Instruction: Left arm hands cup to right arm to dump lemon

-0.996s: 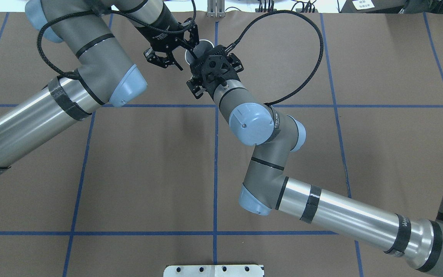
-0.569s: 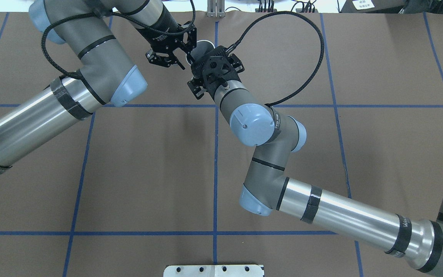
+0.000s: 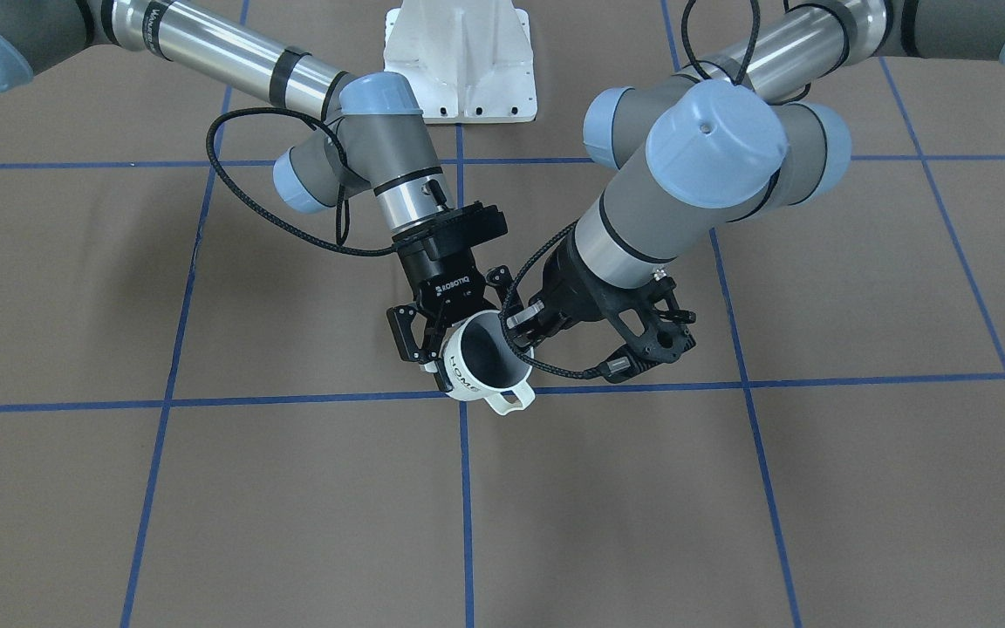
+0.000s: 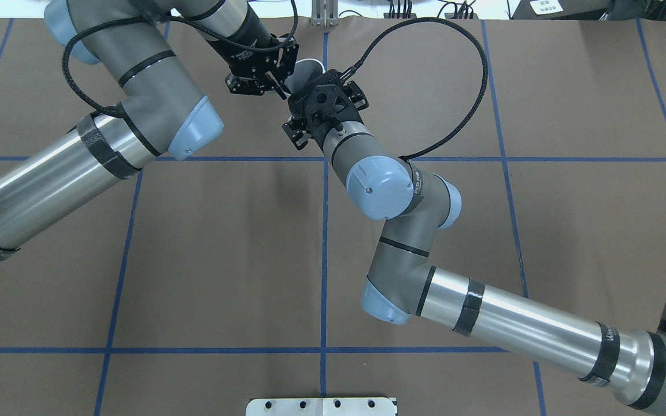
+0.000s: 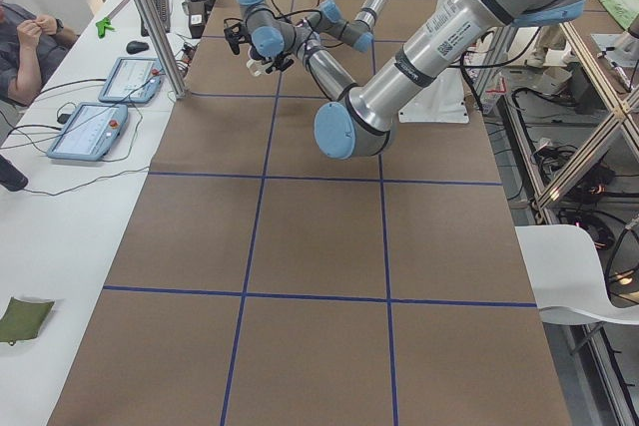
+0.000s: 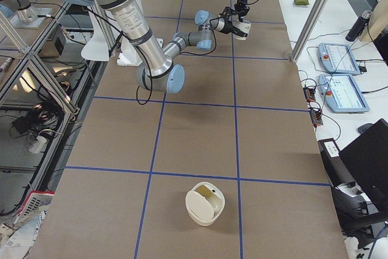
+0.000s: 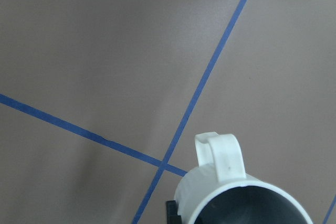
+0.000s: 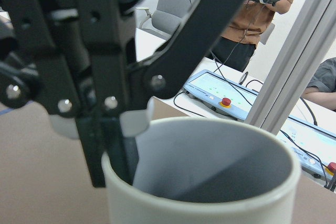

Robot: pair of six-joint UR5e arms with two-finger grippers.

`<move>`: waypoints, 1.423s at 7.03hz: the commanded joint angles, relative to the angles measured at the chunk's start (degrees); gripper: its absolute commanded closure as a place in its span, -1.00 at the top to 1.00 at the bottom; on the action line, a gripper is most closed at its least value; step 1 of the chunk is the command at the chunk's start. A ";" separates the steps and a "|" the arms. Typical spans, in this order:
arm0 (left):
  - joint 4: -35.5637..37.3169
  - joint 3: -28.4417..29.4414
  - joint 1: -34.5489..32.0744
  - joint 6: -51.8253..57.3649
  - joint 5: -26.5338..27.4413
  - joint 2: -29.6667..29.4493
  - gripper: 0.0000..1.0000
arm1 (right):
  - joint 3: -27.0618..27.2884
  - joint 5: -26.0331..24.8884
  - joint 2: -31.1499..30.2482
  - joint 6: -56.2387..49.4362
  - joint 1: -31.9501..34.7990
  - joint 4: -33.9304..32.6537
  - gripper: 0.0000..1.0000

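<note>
Right gripper [image 3: 461, 336] was clamped on the cup [image 3: 478, 371] body. It held the cup tilted above the table [image 3: 729, 488], over a tape cross [image 7: 161, 165], handle pointing away from the robot. Left gripper [image 3: 522, 330] fingers [image 8: 137, 123] straddled the rim, one inside. Couldn't tell if pinched or let go.

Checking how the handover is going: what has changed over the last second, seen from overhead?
The left gripper has closed its fingers on the rim of the cup. It pinches that rim now. The right gripper and the cup stayed about where they were.
</note>
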 commanded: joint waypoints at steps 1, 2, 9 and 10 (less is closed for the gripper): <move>-0.02 -0.02 -0.01 0.11 -0.03 -0.01 -1.00 | 0.08 -0.01 -0.39 -0.09 0.00 0.12 0.98; 0.07 0.07 0.08 0.11 -0.03 -0.01 -1.00 | 0.09 0.08 -0.48 -0.18 0.00 0.12 0.98; 0.07 0.15 0.08 0.02 0.06 0.08 -1.00 | 9.91 -0.01 -6.79 -0.71 -3.07 0.21 0.98; -0.02 0.15 0.00 0.02 0.06 0.08 -1.00 | 14.11 0.08 -9.50 -0.79 -3.86 0.21 0.98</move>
